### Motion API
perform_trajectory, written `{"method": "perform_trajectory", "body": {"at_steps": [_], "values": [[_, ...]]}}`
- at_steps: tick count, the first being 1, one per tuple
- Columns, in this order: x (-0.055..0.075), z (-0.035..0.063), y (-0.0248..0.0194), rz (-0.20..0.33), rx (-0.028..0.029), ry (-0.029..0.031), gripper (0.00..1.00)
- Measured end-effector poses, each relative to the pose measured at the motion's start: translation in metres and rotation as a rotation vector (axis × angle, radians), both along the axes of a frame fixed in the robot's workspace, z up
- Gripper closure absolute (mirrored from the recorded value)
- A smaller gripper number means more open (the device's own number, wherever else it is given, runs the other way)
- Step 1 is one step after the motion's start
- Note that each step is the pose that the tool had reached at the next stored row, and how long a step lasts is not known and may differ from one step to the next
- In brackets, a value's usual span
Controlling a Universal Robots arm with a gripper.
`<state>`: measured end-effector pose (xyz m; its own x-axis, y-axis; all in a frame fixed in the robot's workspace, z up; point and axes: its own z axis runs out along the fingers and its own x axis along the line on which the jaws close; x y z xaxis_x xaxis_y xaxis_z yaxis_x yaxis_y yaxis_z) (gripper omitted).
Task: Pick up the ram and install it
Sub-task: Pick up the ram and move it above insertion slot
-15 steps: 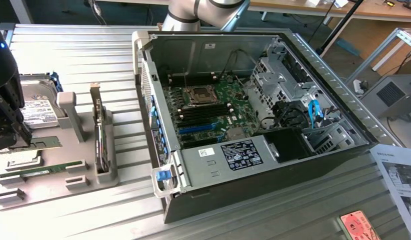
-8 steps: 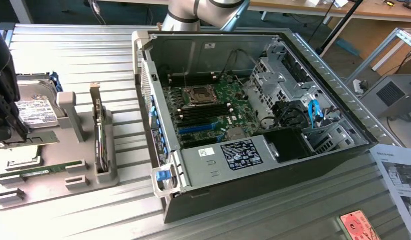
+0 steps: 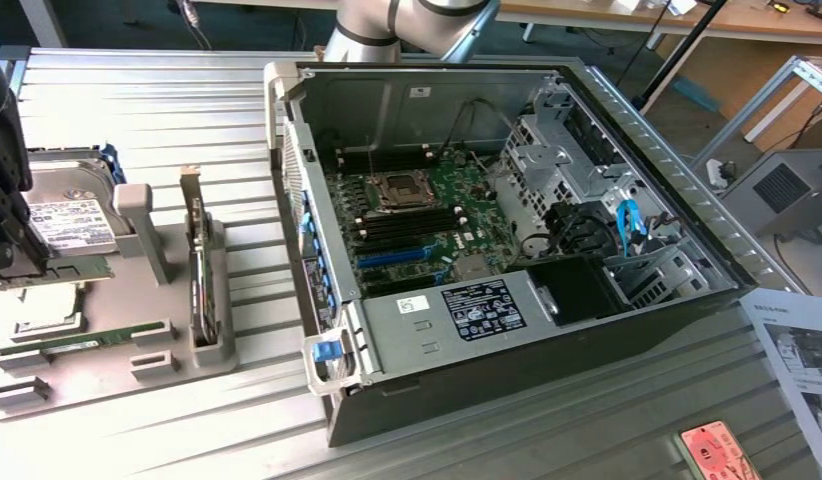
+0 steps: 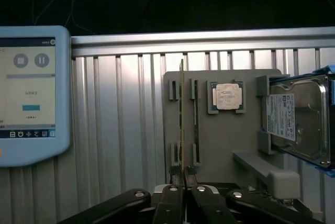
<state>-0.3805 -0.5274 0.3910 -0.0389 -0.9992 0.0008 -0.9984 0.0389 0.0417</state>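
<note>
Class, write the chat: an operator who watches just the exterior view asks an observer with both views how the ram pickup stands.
Operator: My view cuts the arm off at the left edge. Is anything gripped?
Observer: Yes. The hand is shut on the ram, which stands edge-on between its fingers.
Operator: What lies on the tray below the arm?
Observer: A processor chip lies in the grey tray, between the ram and the hard drive.
</note>
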Motion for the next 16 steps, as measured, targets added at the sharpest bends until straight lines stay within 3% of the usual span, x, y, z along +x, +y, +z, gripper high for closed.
{"method": "perform_trajectory", "body": {"at_steps": [16], "values": [[0.0009, 0.0062, 0.0000, 0.000, 0.0000, 0.0000, 0.88]]}}
